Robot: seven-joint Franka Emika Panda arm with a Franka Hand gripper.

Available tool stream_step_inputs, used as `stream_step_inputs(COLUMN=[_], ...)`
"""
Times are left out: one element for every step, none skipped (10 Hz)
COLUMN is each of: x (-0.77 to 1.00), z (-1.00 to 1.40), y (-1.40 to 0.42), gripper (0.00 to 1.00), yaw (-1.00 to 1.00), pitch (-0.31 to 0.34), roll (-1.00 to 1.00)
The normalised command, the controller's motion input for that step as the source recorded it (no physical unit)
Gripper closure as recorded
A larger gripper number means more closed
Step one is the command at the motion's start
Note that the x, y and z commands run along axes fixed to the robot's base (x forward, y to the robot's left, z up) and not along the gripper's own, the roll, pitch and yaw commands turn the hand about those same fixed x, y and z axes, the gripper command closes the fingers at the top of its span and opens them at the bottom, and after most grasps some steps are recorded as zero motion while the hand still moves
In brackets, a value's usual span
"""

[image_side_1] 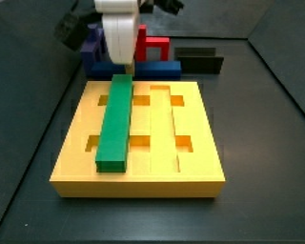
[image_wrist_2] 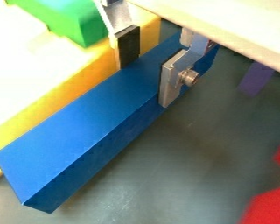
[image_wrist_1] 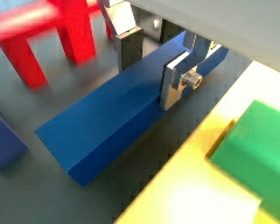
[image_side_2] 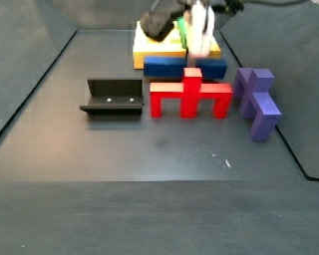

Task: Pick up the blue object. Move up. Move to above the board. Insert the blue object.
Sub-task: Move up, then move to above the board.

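— Where's the blue bar (image_wrist_2: 90, 140)?
— Held up off the floor, right beside the yellow board (image_side_1: 193, 143), behind the red piece (image_side_2: 191, 95).
— And the gripper (image_wrist_2: 154, 54)?
— Down over it, its fingers (image_wrist_2: 175, 77) straddling the bar's sides; they're pressing now. A green bar (image_side_1: 115, 122) lies in the board's groove.

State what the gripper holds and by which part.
The gripper straddles the blue object near its middle, fingers at its long sides; it is clamped.
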Motion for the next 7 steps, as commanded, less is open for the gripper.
stream_step_inputs(x=[-0.06, -0.01, 0.0, -0.01, -0.05, -0.02, 0.0], z=[0.6, 0.25, 1.4, 1.4, 1.4, 1.4, 1.4], y=[0.03, 0.02, 0.0, 0.0, -0.01, 0.02, 0.01], gripper=[1.0, 1.0, 1.0, 1.0, 1.0, 1.0, 1.0], yaw=[-0.04, -0.02, 0.0, 0.01, 0.0, -0.02, -0.01], pitch=[0.065, 0.064, 0.0, 0.014, 0.065, 0.043, 0.055], roll=[-0.03, -0.12, 0.0, 0.0, -0.04, -0.13, -0.13])
